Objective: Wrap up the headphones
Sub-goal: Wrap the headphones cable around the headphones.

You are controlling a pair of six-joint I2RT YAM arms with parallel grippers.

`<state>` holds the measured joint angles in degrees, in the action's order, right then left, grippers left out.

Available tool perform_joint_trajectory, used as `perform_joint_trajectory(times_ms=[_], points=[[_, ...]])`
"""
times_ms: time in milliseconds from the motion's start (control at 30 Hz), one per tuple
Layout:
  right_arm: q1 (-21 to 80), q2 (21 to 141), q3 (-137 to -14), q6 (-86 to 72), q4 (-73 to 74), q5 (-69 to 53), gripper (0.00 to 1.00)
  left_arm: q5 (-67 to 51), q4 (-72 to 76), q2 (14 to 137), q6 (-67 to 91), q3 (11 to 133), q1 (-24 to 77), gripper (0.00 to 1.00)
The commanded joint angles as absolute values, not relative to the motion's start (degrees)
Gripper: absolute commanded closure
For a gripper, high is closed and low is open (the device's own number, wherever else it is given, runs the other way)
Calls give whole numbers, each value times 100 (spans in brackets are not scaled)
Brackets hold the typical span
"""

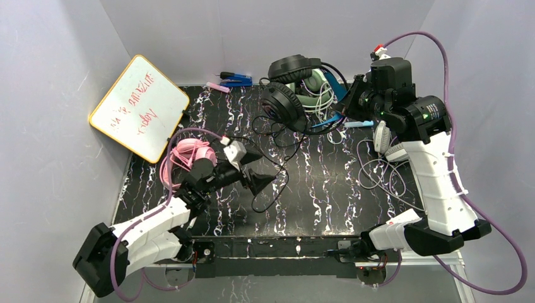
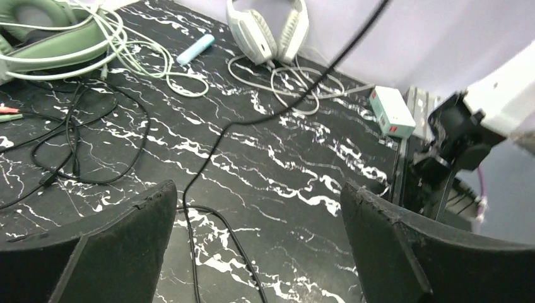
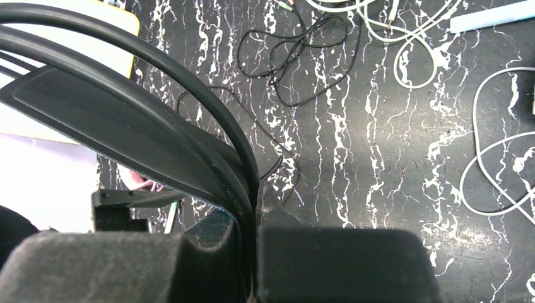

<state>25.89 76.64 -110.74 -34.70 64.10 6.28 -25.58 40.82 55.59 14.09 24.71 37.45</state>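
The pink headphones (image 1: 189,154) lie at the left edge of the bench (image 1: 328,196), just beside the left arm. Their pink cord looks wound over the cups, so this pair seems finished. The black headphones (image 1: 284,104) are the pair in hand. They are at the far middle of the bench, and the right pincer (image 3: 252,252) is closed on their headband, as the right wrist view shows. Their black cord (image 1: 277,148) sprawls in loose loops across the bench, and one strand runs between the fingers of the left pincer (image 1: 258,169), which gapes wide and grips nothing. That wrap appears hardly begun. The white-grey headphones (image 1: 382,137) sit near the right arm with their pale cord spread in open coils. A green headset (image 2: 50,44) behind the black one is likewise tangled in light cords. By this reckoning one pair is wrapped and the others are left.
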Motion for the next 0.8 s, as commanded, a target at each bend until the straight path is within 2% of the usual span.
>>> perform_joint_trajectory(times_ms=[0, 67, 533, 633, 700, 767], points=[[2585, 7600, -11341, -3733, 5837, 228, 99, -1785, 4498, 5744, -52, 2297, 4200, 2], [2586, 7594, -11365, -3751, 5829, 148, 99, -1314, 4584, 6079, -309, 2390, 4301, 2], [2585, 7522, -11586, -4008, 5800, -626, 99, -1302, 6165, 8703, -363, 3223, 4537, 3], [2584, 7468, -11646, -4083, 5829, -697, 99, -1429, 6358, 9202, -374, 3489, 4568, 12], [2584, 7453, -11698, -4116, 5865, -730, 99, -1401, 6602, 9500, -345, 3585, 4577, 25], [2584, 7429, -11744, -4138, 5900, -774, 99, -1273, 6986, 9719, -163, 3585, 4572, 48]])
